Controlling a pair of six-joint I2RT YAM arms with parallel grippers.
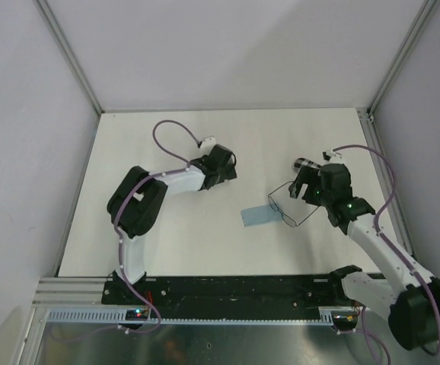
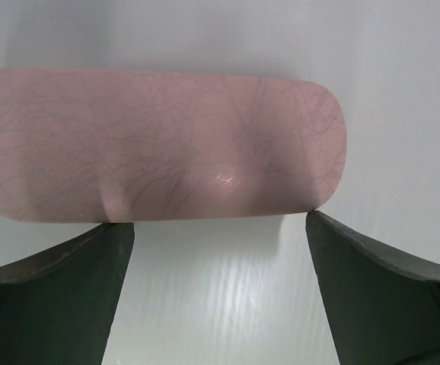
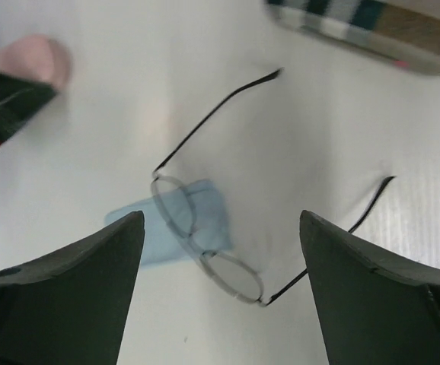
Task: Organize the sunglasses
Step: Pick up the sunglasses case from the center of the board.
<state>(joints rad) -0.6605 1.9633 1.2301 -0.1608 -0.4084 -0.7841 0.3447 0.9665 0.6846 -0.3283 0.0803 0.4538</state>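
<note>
Currently my right hand [image 3: 221, 220] hangs with fingers apart over the wire sunglasses [image 3: 205, 255], which lie unfolded on the desk [image 1: 205, 144], one lens over the blue cloth [image 1: 254, 217]. My left hand [image 2: 220, 224] is spread wide before a pink case [image 2: 159, 144].

- Sunglasses [image 3: 234, 275], lying partly over the cloth: thin dark metal wire, clear lenses.
- Cloth [image 3: 208, 220]: light blue, soft, matt.
- Pink case [image 2: 159, 144]: leather-like, finely creased, faint sheen.
- Bench [image 3: 319, 129]: white, smooth, faintly ribbed.
- Right end effector [image 3: 221, 220]: dark matt plastic fingers [image 3: 75, 289].
</note>
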